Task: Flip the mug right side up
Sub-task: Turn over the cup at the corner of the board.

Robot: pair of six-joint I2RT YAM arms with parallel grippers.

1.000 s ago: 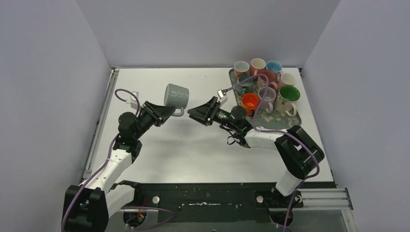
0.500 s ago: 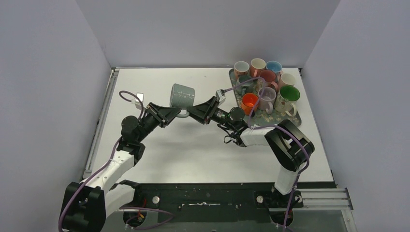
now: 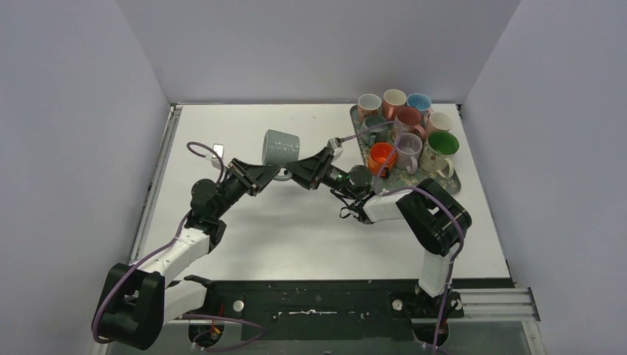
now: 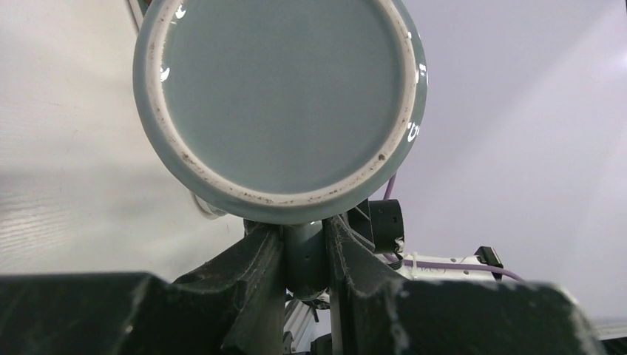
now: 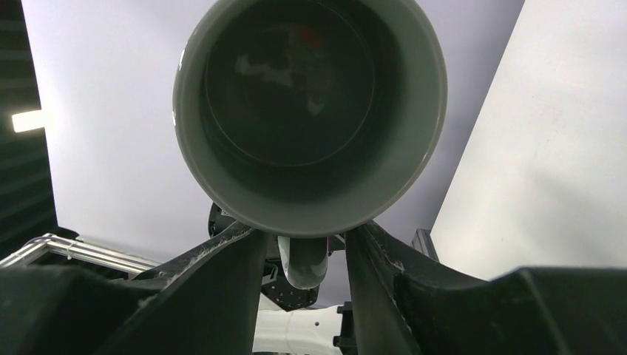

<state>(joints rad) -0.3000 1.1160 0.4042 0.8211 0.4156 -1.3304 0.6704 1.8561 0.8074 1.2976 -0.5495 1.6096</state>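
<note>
Viewed from my remote station, a pale grey-green glazed ceramic mug (image 3: pixel 281 146) hangs in the air above the matte white table (image 3: pixel 296 237). It is tipped on its side between the two arms, toward the far middle of the surface. The left gripper (image 3: pixel 273 172) is clenched on the mug's looped handle (image 4: pixel 303 259). In the left wrist view its black fingers (image 4: pixel 255 266) press both sides of the loop, and the mug's round base (image 4: pixel 281 103), ringed by a bare unglazed rim, faces that camera. The right gripper (image 3: pixel 293 171) meets it from the opposite side, its tip just beside the left one beneath the mug. In the right wrist view its two fingers (image 5: pixel 229 259) straddle the same handle with a sliver of gap on each side, so I read it as released, not gripping. The mug's dark open mouth (image 5: pixel 310 111) faces that camera. At the table's far right corner, a patterned rectangular tray (image 3: pixel 452 180) carries a cluster of upright ceramic cups (image 3: pixel 403 122). One of them has an orange interior (image 3: pixel 382 154) and another a green interior (image 3: pixel 442 142). The tray sits well apart from the held mug.
</note>
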